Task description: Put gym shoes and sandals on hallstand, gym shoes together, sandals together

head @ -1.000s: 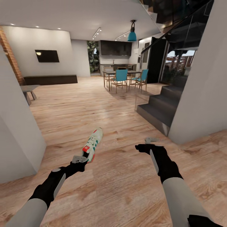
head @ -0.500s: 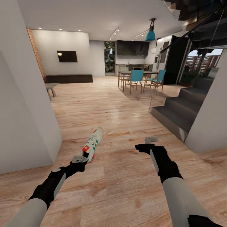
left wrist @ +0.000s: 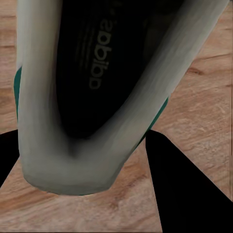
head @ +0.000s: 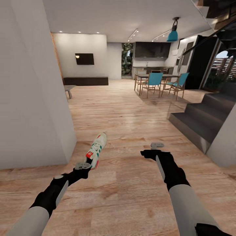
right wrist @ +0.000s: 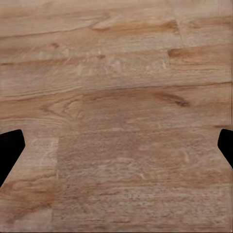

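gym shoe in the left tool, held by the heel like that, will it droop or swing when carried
The gym shoe juts out past the left tool without sagging, so it probably stays stiff. Only the heel is pinched, with most of the shoe beyond it, so it may pivot or slip on quick turns. It looks light for its size.

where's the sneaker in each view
Head view: the sneaker is lower centre-left, heel at the left gripper, toe pointing away.
Left wrist view: the sneaker takes up most of the frame, its dark opening facing the camera, heel between the jaws.
Right wrist view: not in it.
Shared landmark: the wood floor.
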You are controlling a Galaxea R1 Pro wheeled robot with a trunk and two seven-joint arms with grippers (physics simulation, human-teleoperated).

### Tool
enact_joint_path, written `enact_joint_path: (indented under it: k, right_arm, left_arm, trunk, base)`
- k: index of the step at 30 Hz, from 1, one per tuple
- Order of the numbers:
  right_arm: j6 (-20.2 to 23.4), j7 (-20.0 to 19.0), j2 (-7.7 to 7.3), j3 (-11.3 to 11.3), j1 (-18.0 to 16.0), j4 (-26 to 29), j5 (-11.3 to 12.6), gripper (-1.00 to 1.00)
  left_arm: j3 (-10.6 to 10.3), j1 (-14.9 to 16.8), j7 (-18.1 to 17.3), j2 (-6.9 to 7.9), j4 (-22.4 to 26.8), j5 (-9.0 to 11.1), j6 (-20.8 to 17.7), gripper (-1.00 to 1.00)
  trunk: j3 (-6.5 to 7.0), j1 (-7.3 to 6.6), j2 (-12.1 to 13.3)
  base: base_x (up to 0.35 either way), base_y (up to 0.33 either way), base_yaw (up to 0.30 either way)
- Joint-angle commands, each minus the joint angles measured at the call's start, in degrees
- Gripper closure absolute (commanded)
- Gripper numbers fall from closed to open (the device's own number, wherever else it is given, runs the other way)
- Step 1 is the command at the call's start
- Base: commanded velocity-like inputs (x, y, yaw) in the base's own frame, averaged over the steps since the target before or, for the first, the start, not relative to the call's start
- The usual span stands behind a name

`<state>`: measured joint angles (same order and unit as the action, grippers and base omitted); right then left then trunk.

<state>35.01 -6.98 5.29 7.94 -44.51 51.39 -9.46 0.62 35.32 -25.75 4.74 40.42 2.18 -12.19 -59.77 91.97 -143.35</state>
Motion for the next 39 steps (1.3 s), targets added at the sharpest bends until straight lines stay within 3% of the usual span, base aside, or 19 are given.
enact_joint_path:
  k: [1,5,11,14,39]
  right_arm:
    - [0.2,-0.6,0.04,0.3,0.0,0.1,-0.6,-1.00]
    - [0.2,-0.6,0.00,0.3,0.0,0.1,-0.6,-1.00]
    - [0.2,-0.5,-0.03,0.5,0.0,0.3,-0.5,-1.00]
    - [0.2,-0.5,-0.02,0.5,0.0,0.6,-0.5,-1.00]
    - [0.2,-0.5,0.06,0.4,0.0,0.7,-0.5,-1.00]
  left_arm:
    - [0.1,0.0,-0.3,0.00,0.1,0.3,-0.5,1.00]
    - [0.1,0.0,-0.3,0.04,0.1,0.7,-0.5,1.00]
    - [0.1,0.0,-0.2,0.08,0.1,6.0,-0.4,1.00]
    - [0.1,0.0,-0.2,0.09,0.1,6.9,-0.4,1.00]
    - [0.1,-0.1,-0.2,0.09,0.1,7.7,-0.4,1.00]
  trunk:
    - [-0.05,-0.04,0.0]
    - [-0.05,-0.04,0.0]
    - [-0.05,-0.04,0.0]
    - [-0.05,-0.04,0.0]
    - [0.53,-0.04,0.0]
  base:
    - [-0.239,-0.164,0.021]
    - [-0.177,-0.117,0.008]
    - [-0.028,-0.018,0.027]
    - [-0.006,-0.004,0.187]
    - [0.000,0.000,0.276]
